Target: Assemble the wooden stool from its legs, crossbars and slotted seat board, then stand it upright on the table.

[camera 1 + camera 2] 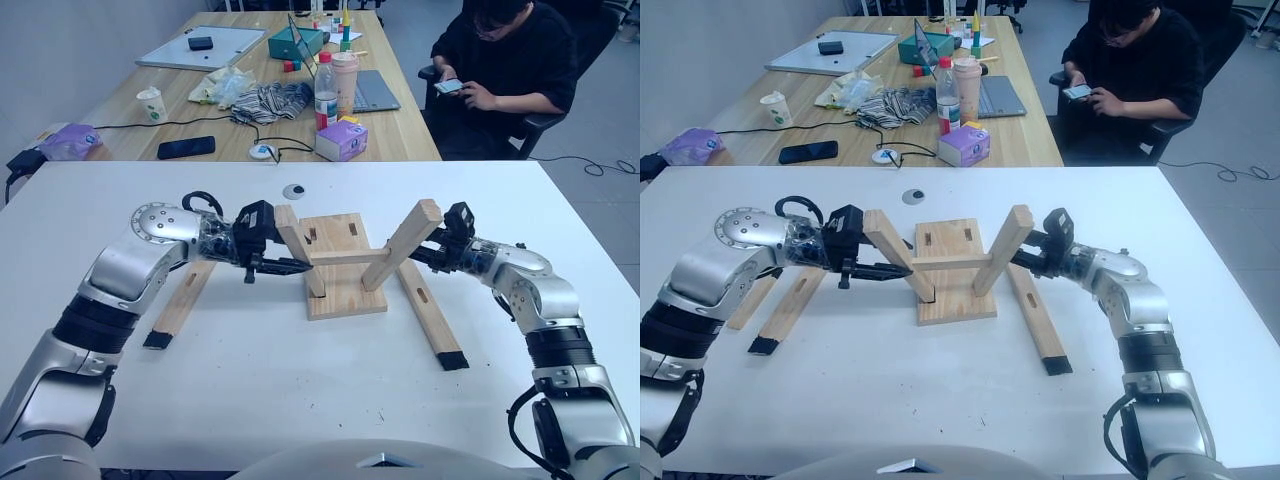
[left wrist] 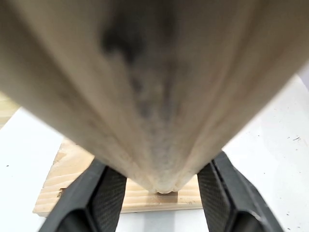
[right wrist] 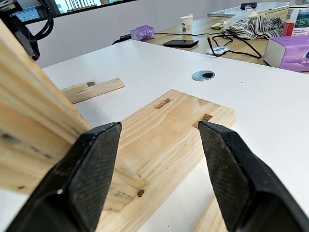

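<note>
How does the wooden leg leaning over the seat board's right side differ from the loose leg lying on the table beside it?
The leaning wooden leg stands tilted on the slotted seat board and joins the crossbar; the loose wooden leg lies flat on the white table. The loose leg ends in a black cap; the leaning leg's top is bare wood. Both are pale wood.

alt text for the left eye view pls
The left tool and right tool flank two slanted legs joined by a crossbar, propped on the slotted seat board on a white table. Spare legs lie either side.
</note>
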`<state>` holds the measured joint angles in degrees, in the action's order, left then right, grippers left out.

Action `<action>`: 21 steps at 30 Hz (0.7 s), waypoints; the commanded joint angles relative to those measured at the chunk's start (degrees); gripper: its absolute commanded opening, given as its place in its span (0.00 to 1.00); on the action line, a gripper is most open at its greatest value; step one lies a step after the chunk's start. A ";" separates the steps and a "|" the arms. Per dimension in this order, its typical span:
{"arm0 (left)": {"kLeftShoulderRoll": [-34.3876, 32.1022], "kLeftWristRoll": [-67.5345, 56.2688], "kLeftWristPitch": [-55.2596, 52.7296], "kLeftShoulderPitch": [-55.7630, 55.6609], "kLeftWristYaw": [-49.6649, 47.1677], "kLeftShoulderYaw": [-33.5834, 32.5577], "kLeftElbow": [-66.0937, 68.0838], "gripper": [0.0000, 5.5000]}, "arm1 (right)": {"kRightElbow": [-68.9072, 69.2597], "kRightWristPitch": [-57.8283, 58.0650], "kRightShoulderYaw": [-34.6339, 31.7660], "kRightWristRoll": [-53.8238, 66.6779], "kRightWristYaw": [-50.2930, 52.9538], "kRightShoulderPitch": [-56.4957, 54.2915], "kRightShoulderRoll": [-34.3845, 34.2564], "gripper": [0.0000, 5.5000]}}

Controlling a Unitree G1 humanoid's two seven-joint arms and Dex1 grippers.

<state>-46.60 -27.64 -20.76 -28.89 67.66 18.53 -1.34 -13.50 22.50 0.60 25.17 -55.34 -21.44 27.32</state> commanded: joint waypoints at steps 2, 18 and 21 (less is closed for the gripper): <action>-1.41 13.94 -13.60 12.05 9.04 23.73 14.76 0.37 | 2.35 -1.43 1.51 -1.22 1.38 0.87 -2.64 0.54; -3.36 21.55 -4.15 17.41 0.89 30.67 10.91 0.37 | 5.26 -0.80 -0.27 0.32 3.87 4.60 -1.98 0.54; -2.57 20.74 -4.46 18.78 0.06 31.30 11.66 0.37 | 6.51 0.77 -1.80 1.58 4.35 5.75 -1.04 0.54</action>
<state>-47.52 -29.49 -15.17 -31.54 67.87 23.16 4.25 -11.48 22.56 0.94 25.21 -52.32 -17.56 27.30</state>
